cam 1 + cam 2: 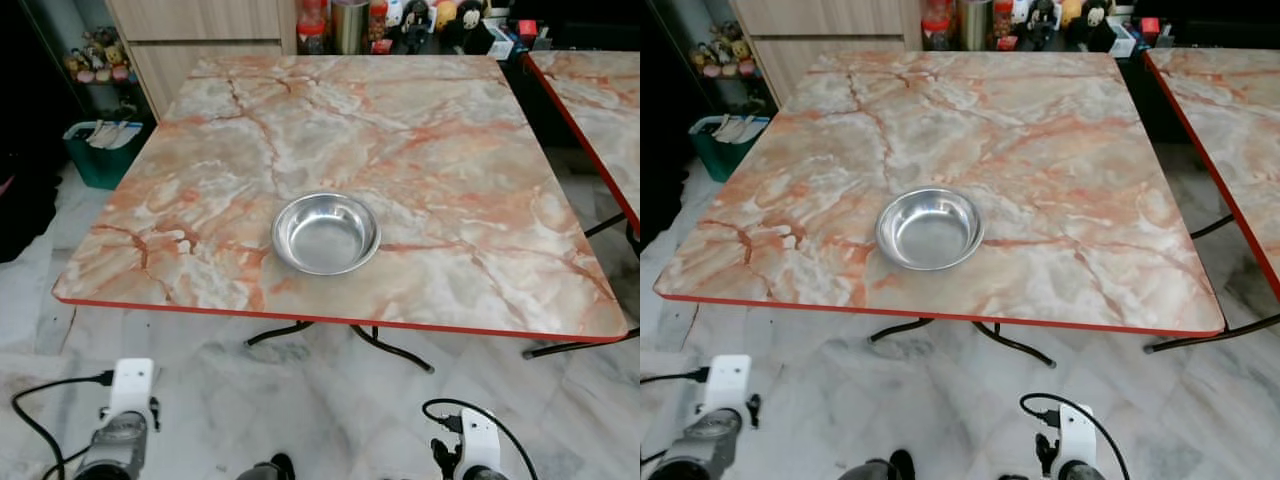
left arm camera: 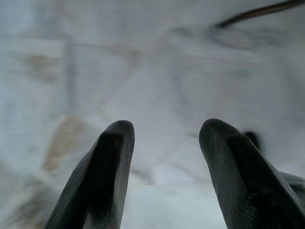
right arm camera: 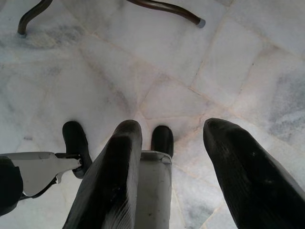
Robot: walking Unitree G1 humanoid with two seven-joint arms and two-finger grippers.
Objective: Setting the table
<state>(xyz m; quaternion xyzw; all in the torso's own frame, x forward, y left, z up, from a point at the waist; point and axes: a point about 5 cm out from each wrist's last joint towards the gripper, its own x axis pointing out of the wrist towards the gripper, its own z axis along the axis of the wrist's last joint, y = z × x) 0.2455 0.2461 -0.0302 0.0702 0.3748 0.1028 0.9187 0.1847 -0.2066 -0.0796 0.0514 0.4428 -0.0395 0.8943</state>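
Both arms hang low over the pale veined marble floor, short of the table. The left gripper has its black tapered fingers spread wide, holding nothing; the right gripper is likewise parted and empty above the floor tiles. Beyond them stands a square table with an orange-veined marble-pattern top, red edge and dark curved metal legs. A round, shiny steel bowl sits upright and empty near the table's near edge, about mid-width. Far left stands a green bin; a second, similar table stands to the right.
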